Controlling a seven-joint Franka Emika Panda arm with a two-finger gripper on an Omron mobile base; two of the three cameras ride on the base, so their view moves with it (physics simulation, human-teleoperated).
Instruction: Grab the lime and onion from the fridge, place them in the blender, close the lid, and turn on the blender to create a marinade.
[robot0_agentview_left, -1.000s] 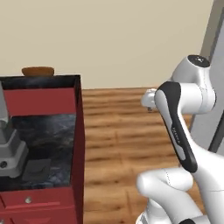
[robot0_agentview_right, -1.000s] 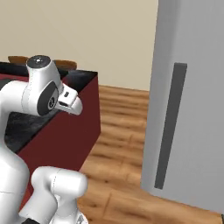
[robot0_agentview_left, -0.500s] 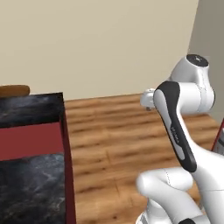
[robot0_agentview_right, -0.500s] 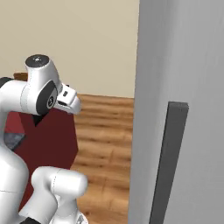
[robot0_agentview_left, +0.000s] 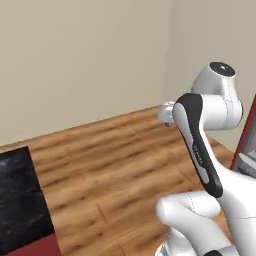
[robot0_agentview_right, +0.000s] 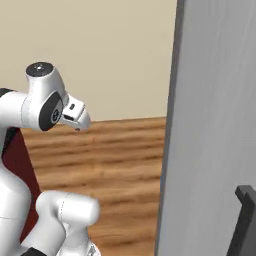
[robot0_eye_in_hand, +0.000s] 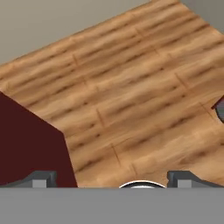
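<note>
one wide, empty claw (robot0_eye_in_hand: 112, 177) above wood floor (robot0_eye_in_hand: 131, 87), grey fridge (robot0_agentview_right: 215, 125) off to its right

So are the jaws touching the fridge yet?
Apart. In the hand view the gripper is open over bare wood floor, nothing between its tips; the fridge stands off to one side.

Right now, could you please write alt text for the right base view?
The grey fridge fills the right side, door open, its dark bar handle at the lower right corner. The white arm stands at left over a wooden floor, before a beige wall.
</note>
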